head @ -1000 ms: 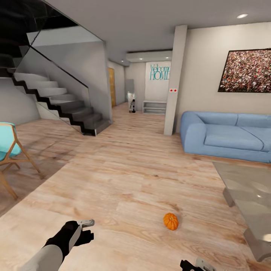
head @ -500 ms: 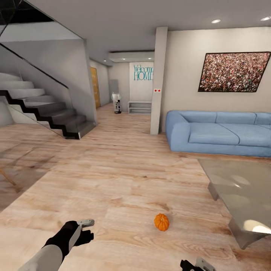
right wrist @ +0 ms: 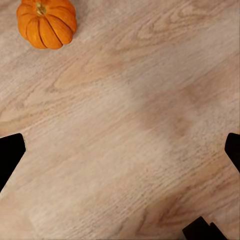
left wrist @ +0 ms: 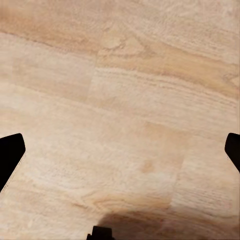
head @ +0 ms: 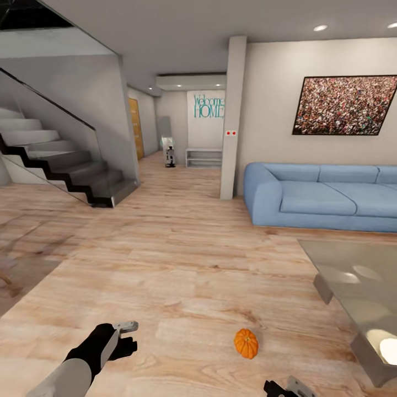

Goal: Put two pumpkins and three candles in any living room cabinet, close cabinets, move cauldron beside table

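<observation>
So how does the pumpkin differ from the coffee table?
The pumpkin is small, round, ribbed and orange; the coffee table is large, flat, rectangular and glossy grey-beige. The pumpkin lies near the right gripper; the table runs off the head view's right edge. Both rest on the wooden floor.

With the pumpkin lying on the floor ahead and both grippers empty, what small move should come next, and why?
Probably lower the right gripper toward the pumpkin. It sits loose on the wooden floor, just ahead of that gripper and nearer to it than to the left gripper. In the right wrist view the pumpkin lies beyond the spread fingers, so the jaws are not yet around it.
</observation>
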You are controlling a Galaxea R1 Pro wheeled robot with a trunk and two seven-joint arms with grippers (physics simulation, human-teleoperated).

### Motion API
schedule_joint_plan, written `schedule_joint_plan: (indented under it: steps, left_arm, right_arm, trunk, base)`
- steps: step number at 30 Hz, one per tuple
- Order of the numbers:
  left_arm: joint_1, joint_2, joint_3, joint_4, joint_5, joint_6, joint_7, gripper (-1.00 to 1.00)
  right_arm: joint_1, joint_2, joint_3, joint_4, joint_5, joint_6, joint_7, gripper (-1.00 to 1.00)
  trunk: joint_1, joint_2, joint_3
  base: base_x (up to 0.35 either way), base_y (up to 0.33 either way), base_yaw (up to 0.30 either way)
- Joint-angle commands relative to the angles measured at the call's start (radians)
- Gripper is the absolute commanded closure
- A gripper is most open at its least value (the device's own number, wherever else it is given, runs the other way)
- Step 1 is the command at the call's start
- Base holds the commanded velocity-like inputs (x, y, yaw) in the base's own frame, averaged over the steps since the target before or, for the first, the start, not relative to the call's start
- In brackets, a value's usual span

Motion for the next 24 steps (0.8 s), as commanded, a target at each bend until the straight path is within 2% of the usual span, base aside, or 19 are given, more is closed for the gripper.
schedule_joint_plan:
  steps: [1, 10, 14, 24]
  left_arm:
    - [0.0, 0.0, 0.0, 0.0, 0.0, 0.0, 0.0, -1.0]
    - [0.0, 0.0, 0.0, 0.0, 0.0, 0.0, 0.0, -1.0]
    - [0.0, 0.0, 0.0, 0.0, 0.0, -0.001, 0.0, -1.0]
    - [0.0, 0.0, 0.0, 0.0, 0.0, 0.0, 0.0, -1.0]
  right_arm:
    - [0.0, 0.0, 0.0, 0.0, 0.0, 0.0, 0.0, -1.0]
    - [0.0, 0.0, -0.001, 0.0, 0.0, 0.001, 0.0, -1.0]
    - [0.0, -0.001, -0.001, 0.0, 0.0, 0.001, 0.0, -1.0]
    - [0.0, -0.001, -0.002, 0.0, 0.0, 0.002, 0.0, -1.0]
  trunk:
    - [0.0, 0.0, 0.0]
    - [0.0, 0.0, 0.0]
    - [0.0, 0.0, 0.0]
    - [0.0, 0.0, 0.0]
  base:
    - [0.292, 0.043, 0.0]
    - [0.285, -0.001, -0.029]
    - [0.174, -0.013, -0.23]
    - [0.024, 0.0, -0.276]
